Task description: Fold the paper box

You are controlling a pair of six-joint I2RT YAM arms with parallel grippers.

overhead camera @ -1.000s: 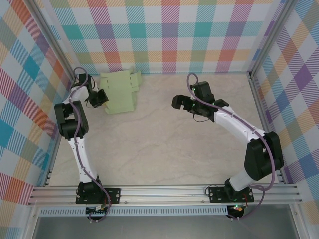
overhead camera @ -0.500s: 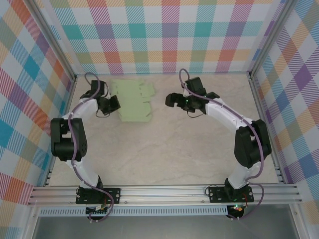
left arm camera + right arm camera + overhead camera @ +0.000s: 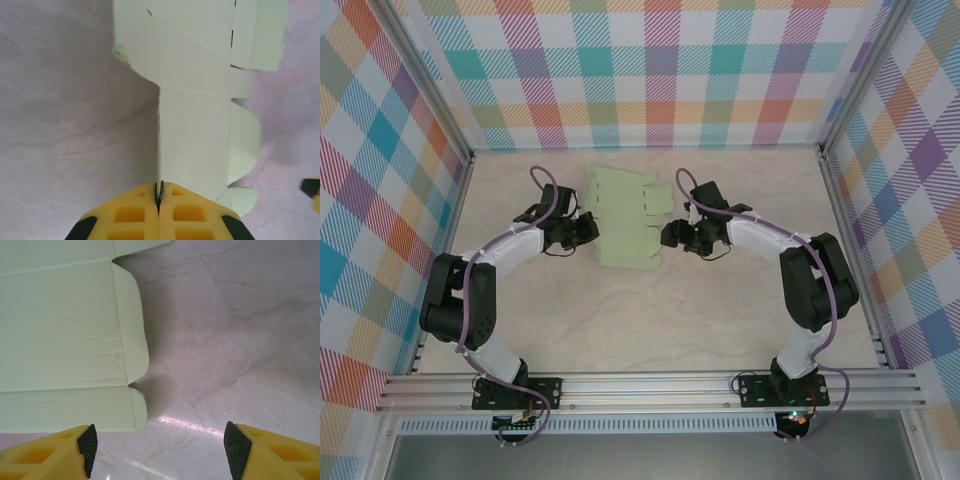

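Box [image 3: 628, 225] is a flat pale-green die-cut sheet, flaps spread and creases showing, so it's not a formed container. It's held up above the table [image 3: 650, 320], far middle, right between your two grippers. Your left gripper [image 3: 586, 228] is at its left edge. In the left wrist view the jaws are pressed together and the card's edge runs straight into the seam between them, so it's clamped on the box. Your right gripper [image 3: 670, 236] is at the box's right edge with its jaws apart. The sheet's near corner lies just ahead of one pad [image 3: 89, 447], and you can't tell if they touch. Both side edges throw a shadow on the table. The pinch point itself is hidden by the yellow fingers. Both wrist views cut off the sheet's far flaps. In the top view the fingertips are too small to make out.
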